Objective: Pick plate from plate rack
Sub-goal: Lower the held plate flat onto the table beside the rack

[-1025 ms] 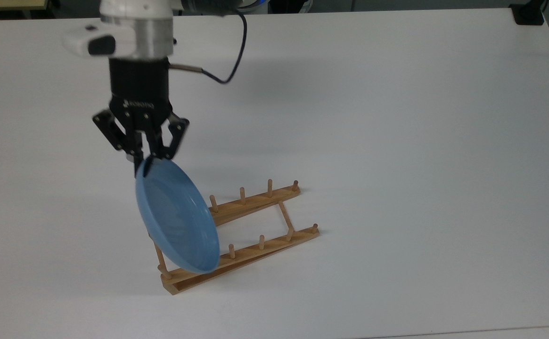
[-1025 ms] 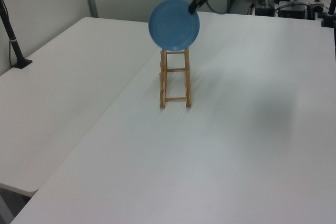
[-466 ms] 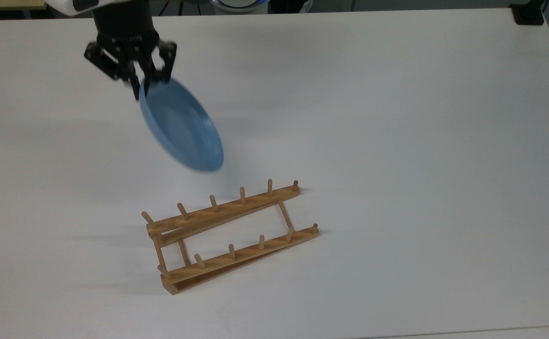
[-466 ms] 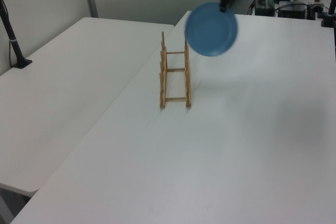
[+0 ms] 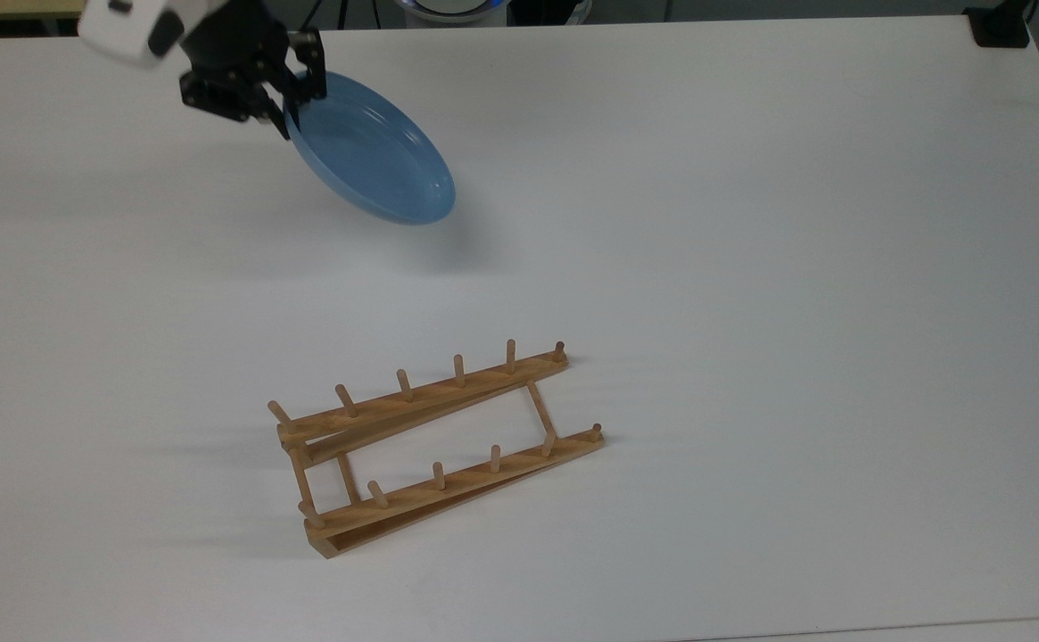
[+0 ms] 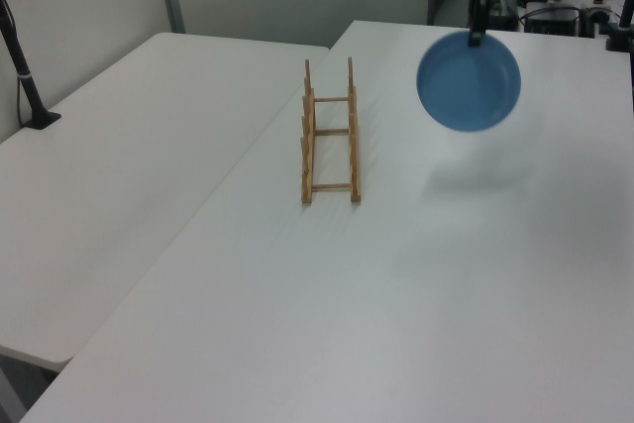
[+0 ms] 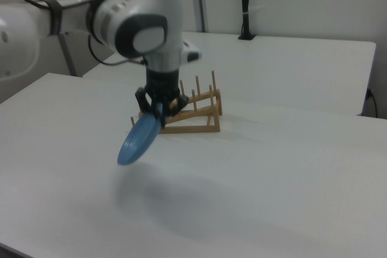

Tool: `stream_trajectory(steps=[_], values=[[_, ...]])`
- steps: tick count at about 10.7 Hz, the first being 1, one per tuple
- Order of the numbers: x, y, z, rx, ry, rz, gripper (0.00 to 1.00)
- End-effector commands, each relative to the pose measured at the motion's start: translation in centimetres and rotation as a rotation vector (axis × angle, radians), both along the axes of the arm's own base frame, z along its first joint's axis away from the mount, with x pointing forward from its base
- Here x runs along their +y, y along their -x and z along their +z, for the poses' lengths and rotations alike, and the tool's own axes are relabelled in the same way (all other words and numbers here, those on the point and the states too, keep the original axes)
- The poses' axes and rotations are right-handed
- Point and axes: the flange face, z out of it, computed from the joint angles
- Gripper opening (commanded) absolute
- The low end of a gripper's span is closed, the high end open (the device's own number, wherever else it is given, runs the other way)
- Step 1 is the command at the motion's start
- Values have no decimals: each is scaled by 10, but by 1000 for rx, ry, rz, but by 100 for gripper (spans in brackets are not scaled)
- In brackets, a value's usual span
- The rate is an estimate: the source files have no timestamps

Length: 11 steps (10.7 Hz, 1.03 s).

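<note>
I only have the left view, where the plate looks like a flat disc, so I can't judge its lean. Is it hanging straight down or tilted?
Observer: Tilted. The right view has the plate nearly edge-on, its lower edge off to the right view's left of the gripper.
Operator: Is it off the table?
Observer: Yes. The right view shows a gap under it, with its shadow on the table below.
Operator: And the grip?
Observer: In the top view the jaws pinch the rim at the plate's upper-left edge, with the plate rack standing apart from the plate.
</note>
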Motion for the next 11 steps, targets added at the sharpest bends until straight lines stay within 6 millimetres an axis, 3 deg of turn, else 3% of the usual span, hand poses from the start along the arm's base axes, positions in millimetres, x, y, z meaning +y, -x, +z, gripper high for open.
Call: stream_trajectory(steps=[1,4,6,8,9,11], values=[[-3,5,-69,105,-97,8,0],[0,7,-110,174,-130,-1,0],[2,6,-125,200,-139,0,2],[1,5,-129,208,-142,-3,52],[1,5,-127,208,-142,-3,97],[0,2,-112,187,-135,-3,100]])
